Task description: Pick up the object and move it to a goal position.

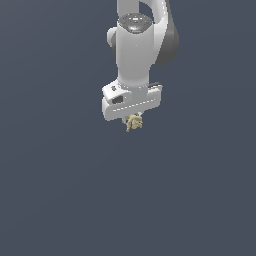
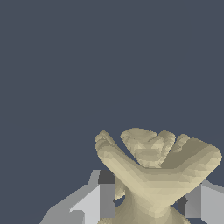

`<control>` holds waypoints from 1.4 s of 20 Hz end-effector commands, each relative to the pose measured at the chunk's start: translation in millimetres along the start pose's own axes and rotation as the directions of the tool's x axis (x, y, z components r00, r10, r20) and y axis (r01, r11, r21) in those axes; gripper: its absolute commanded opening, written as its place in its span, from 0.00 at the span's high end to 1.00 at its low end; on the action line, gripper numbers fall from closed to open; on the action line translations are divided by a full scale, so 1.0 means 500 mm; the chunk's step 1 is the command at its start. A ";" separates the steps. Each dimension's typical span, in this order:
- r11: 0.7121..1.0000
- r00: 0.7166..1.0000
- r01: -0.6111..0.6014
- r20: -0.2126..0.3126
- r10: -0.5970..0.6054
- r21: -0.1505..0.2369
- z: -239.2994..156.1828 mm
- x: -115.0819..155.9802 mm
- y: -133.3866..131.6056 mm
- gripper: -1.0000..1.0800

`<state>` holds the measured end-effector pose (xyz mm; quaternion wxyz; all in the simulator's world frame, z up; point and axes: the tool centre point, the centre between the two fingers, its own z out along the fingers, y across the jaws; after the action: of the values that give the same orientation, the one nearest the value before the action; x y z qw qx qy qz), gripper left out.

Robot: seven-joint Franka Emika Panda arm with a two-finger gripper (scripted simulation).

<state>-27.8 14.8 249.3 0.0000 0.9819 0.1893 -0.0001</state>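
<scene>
Pale tan and lumpy, the object (image 2: pixel 153 175) sits low in the wrist view, pinched between the gripper (image 1: pixel 133 119) fingers (image 2: pixel 98 201). It hangs just under the white arm (image 1: pixel 137 45), against plain dark grey-blue background.

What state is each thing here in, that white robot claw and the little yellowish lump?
gripper: shut on the object, fingers pressing it from both sides.
object: held between the fingers, hanging just under the white hand in the exterior view; whether it is clear of the floor cannot be told.
arm: reaching straight down, hand pointing at the floor.
</scene>
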 end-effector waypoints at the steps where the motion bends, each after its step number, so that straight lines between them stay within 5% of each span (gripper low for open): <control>1: 1.000 1.000 0.000 -0.001 0.000 0.001 -0.058 -0.024 0.005 1.00; 16: 1.000 1.000 0.000 -0.001 0.000 0.001 -0.384 -0.148 0.039 1.00; 28: 1.000 1.000 0.000 0.000 0.000 0.000 -0.509 -0.188 0.056 1.00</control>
<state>-103.7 -44.8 499.6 -0.0001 0.9820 0.1890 0.0006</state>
